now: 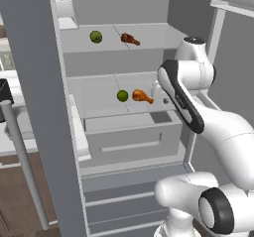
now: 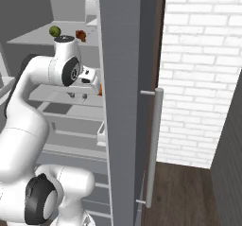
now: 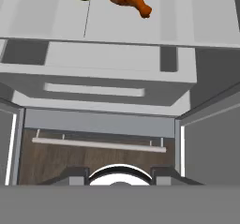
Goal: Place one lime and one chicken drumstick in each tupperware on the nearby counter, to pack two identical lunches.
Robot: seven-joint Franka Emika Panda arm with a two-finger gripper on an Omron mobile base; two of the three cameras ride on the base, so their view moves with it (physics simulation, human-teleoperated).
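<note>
The white arm [image 1: 198,112] rises from the base in front of an open refrigerator and bends toward its interior; the wrist sits level with the middle shelf, at that shelf's right end. The end effector [image 2: 78,95] hangs below the wrist and points down, partly hidden behind the edge of the grey fridge door [image 2: 125,88]; whether its jaws are released or clenched cannot be determined, and nothing is seen between them. Nearest below the hand is a pale drawer [image 1: 131,134] with a recessed horizontal handle, and under it further drawer fronts and a strip of dark wood floor [image 3: 93,160]. On the middle shelf [image 1: 99,102], one lime [image 1: 122,95] lies near the centre with one chicken drumstick [image 1: 142,96] just beside it on the right, bone end pointing right; both are clear of the arm. Farther back and higher, on the upper shelf [image 1: 149,35], a second lime [image 1: 96,36] and a second drumstick [image 1: 130,39] lie near each other, apart, toward the shelf's centre. The left door [image 1: 39,107] stands open with a long vertical bar handle [image 1: 22,161]. A white brick wall [image 2: 203,69] bounds the room to the right of the fridge.
</note>
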